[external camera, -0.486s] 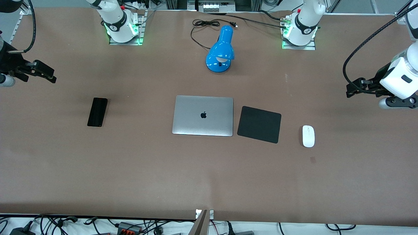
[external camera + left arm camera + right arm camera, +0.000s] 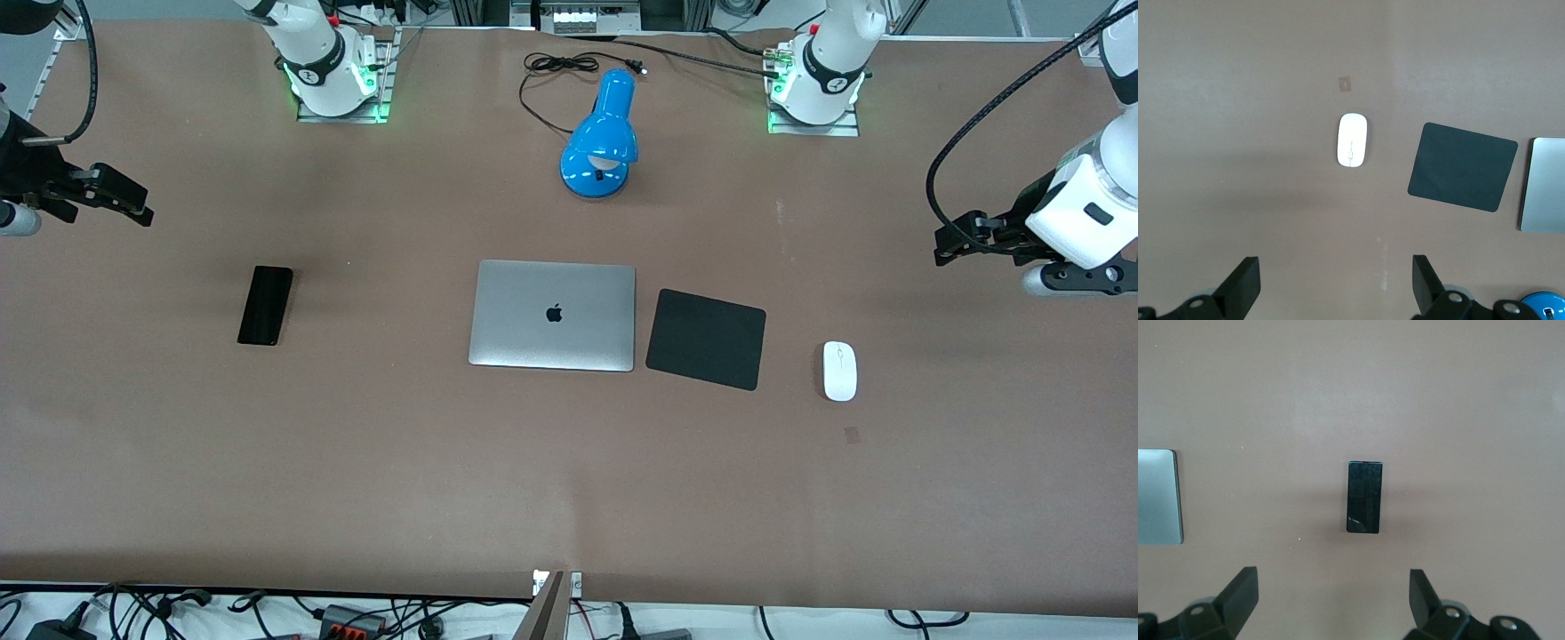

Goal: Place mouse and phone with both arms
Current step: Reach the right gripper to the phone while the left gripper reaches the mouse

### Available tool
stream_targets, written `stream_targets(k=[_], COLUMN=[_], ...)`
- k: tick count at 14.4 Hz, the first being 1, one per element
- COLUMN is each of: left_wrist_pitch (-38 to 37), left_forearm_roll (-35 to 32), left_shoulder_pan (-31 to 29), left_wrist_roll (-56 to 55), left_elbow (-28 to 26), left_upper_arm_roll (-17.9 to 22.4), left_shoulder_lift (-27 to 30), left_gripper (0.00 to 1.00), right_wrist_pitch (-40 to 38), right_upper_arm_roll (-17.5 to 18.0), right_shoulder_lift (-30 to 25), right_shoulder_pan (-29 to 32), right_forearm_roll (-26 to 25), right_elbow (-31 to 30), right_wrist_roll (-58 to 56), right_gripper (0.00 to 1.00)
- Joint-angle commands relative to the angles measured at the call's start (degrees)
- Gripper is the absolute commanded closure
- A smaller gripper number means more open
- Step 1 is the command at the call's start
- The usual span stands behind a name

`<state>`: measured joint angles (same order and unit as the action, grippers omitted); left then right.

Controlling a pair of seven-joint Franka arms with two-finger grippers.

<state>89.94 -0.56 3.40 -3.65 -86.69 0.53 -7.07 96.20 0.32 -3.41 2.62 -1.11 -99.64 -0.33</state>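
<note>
The white mouse (image 2: 839,371) lies on the brown table toward the left arm's end, beside the black mouse pad (image 2: 707,339); it also shows in the left wrist view (image 2: 1352,140). The black phone (image 2: 265,305) lies toward the right arm's end; it shows in the right wrist view (image 2: 1365,497). My left gripper (image 2: 944,252) is open and empty, up over the table's left-arm end, apart from the mouse. My right gripper (image 2: 133,205) is open and empty, up over the table's right-arm end, apart from the phone.
A closed silver laptop (image 2: 552,315) lies mid-table between the phone and the mouse pad. A blue desk lamp (image 2: 602,138) with a black cord stands farther from the front camera, between the arm bases. Bare brown table lies nearer the camera.
My left gripper has shifted slightly toward the table's middle. The right arm, mouse and phone have not moved.
</note>
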Motion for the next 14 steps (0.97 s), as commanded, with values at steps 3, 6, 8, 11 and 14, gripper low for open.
stream_targets(k=[3, 6, 8, 11, 14], left_wrist_pitch=[-0.1, 3.7, 8.7, 13.5, 14.2], left_forearm_roll=[0.9, 0.9, 0.4, 0.4, 0.6], left_shoulder_pan=[-1.5, -1.6, -1.1, -0.9, -0.7], left_wrist_roll=[1.6, 1.6, 1.5, 1.7, 1.7], left_elbow=[2.2, 4.3, 4.3, 4.2, 4.1], left_upper_arm_roll=[0.7, 0.6, 0.6, 0.6, 0.2], left_shoulder_lift=[-7.0, -15.3, -20.0, -27.3, -30.4], left_gripper=[0.0, 0.0, 0.0, 0.0, 0.0], right_wrist_pitch=[0.8, 1.6, 4.2, 7.1, 9.1], right_upper_arm_roll=[0.3, 0.3, 0.2, 0.1, 0.0], right_shoulder_lift=[1.3, 5.5, 7.7, 12.4, 17.3], right_shoulder_pan=[-0.1, -0.2, 0.0, 0.1, 0.1], right_forearm_roll=[0.2, -0.4, -0.6, -1.3, -3.8], right_elbow=[-0.9, -0.6, -1.3, -1.8, -1.8], right_wrist_roll=[-0.3, 0.2, 0.2, 0.2, 0.4], right_gripper=[0.0, 0.0, 0.0, 0.0, 0.0])
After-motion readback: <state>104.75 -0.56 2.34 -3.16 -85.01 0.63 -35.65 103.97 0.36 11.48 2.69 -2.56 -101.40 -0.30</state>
